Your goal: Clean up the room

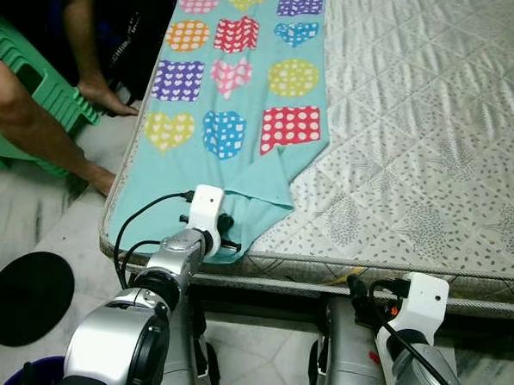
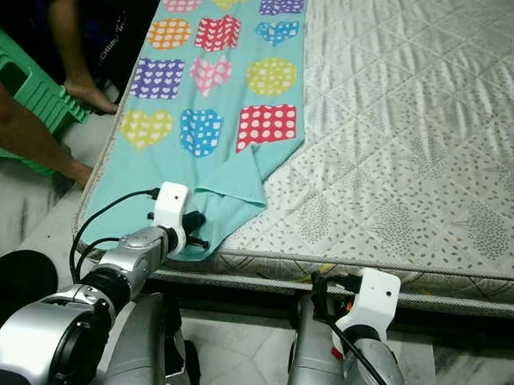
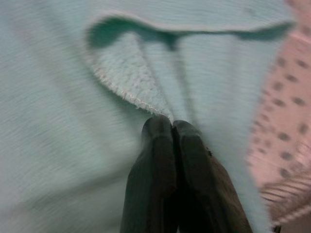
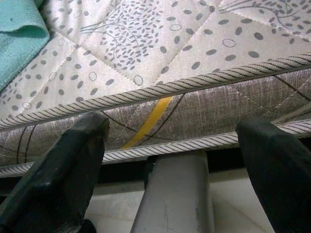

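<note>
A turquoise blanket (image 1: 236,105) printed with coloured hearts, squares and circles lies along the left side of the mattress (image 1: 433,124), its near corner folded over. My left gripper (image 1: 227,234) sits at that near corner by the mattress edge. In the left wrist view its fingers (image 3: 170,145) are shut on the blanket's hem (image 3: 131,97). My right gripper (image 4: 175,160) hangs below the mattress's front edge (image 4: 160,92), open, with nothing between its fingers (image 4: 63,170).
A person's legs (image 1: 36,129) and a green plastic stool (image 1: 31,68) are at the left beside the bed. A black round object (image 1: 23,297) lies on the tiled floor at lower left. The mattress's right part is bare quilted fabric.
</note>
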Tool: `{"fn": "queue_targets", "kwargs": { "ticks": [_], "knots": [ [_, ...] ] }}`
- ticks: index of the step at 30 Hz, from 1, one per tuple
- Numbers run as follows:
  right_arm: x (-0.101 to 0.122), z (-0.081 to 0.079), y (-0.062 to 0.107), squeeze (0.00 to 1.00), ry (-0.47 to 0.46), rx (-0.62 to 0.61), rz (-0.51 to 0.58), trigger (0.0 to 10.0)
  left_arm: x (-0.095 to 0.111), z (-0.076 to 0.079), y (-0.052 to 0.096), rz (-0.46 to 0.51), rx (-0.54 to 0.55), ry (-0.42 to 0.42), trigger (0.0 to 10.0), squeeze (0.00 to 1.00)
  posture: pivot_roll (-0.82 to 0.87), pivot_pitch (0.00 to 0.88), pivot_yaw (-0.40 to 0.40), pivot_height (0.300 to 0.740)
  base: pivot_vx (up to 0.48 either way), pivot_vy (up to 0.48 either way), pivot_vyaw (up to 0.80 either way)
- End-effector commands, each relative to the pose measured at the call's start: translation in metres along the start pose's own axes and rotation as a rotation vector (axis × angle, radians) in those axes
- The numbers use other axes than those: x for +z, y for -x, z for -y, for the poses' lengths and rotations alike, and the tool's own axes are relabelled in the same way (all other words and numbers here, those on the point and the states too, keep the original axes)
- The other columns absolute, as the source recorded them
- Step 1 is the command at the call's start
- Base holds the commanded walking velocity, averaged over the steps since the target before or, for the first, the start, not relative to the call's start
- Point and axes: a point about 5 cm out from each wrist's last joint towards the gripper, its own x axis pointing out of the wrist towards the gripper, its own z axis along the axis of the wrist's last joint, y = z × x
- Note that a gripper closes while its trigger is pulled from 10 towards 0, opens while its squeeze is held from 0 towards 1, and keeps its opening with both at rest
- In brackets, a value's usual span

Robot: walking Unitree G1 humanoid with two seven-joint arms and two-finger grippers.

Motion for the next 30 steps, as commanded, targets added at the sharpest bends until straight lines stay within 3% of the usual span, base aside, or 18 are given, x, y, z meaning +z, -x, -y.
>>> {"fn": "queue_targets", "kwargs": {
  "ticks": [1,5,7,9,12,16,21,23,24,25,30],
  "knots": [
    [-0.005,0.0,0.002,0.0,-0.008,-0.004,-0.024,10.0,-0.005,0.011,-0.001,-0.025,-0.09,-0.109,0.0,0.0,-0.25,0.256,0.124,0.586,0.0,0.0,0.0],
    [-0.005,0.0,0.001,0.0,-0.008,-0.003,-0.024,10.0,-0.007,0.018,-0.002,-0.033,-0.139,-0.155,0.0,0.0,-0.25,0.256,0.124,0.586,0.0,0.0,0.0],
    [-0.005,0.0,0.001,0.0,-0.008,-0.002,-0.024,10.0,-0.013,0.032,-0.002,-0.055,-0.245,-0.245,0.0,0.0,-0.25,0.252,0.124,0.586,0.0,0.0,0.0],
    [-0.005,0.0,0.0,0.0,-0.008,-0.002,-0.025,10.0,-0.014,0.034,-0.002,-0.06,-0.263,-0.259,0.0,0.0,-0.25,0.252,0.124,0.586,0.0,0.0,0.0],
    [-0.005,0.0,-0.001,0.0,-0.008,0.0,-0.025,10.0,-0.027,0.048,0.001,-0.113,-0.407,-0.343,0.0,0.0,-0.24,0.245,0.123,0.586,0.0,0.0,0.0],
    [-0.005,-0.001,-0.003,0.0,-0.007,0.003,-0.026,10.0,-0.041,0.059,0.007,-0.161,-0.547,-0.376,0.0,0.0,-0.24,0.236,0.122,0.586,0.0,0.0,0.0],
    [-0.005,-0.001,-0.005,0.0,-0.007,0.006,-0.026,10.0,-0.05,0.059,0.011,-0.18,-0.577,-0.387,0.0,0.0,-0.23,0.228,0.122,0.586,0.0,0.0,0.0],
    [-0.006,-0.002,-0.006,0.0,-0.007,0.008,-0.026,10.0,-0.055,0.055,0.013,-0.186,-0.543,-0.373,0.0,0.0,-0.23,0.223,0.122,0.586,0.0,0.0,0.0],
    [-0.006,-0.002,-0.007,0.0,-0.007,0.009,-0.026,10.0,-0.056,0.052,0.013,-0.183,-0.516,-0.37,0.7,0.0,-0.23,0.221,0.122,0.586,0.0,0.0,0.0],
    [-0.006,-0.002,-0.007,0.0,-0.007,0.009,-0.026,10.0,-0.056,0.051,0.014,-0.181,-0.509,-0.37,10.0,0.0,-0.23,0.22,0.122,0.586,0.0,0.0,0.0],
    [-0.006,-0.002,-0.01,0.0,-0.013,0.012,-0.028,10.0,-0.051,0.04,0.015,-0.116,-0.41,-0.295,10.0,0.0,-0.22,0.207,0.121,0.586,0.0,0.0,0.0]
  ]
}}
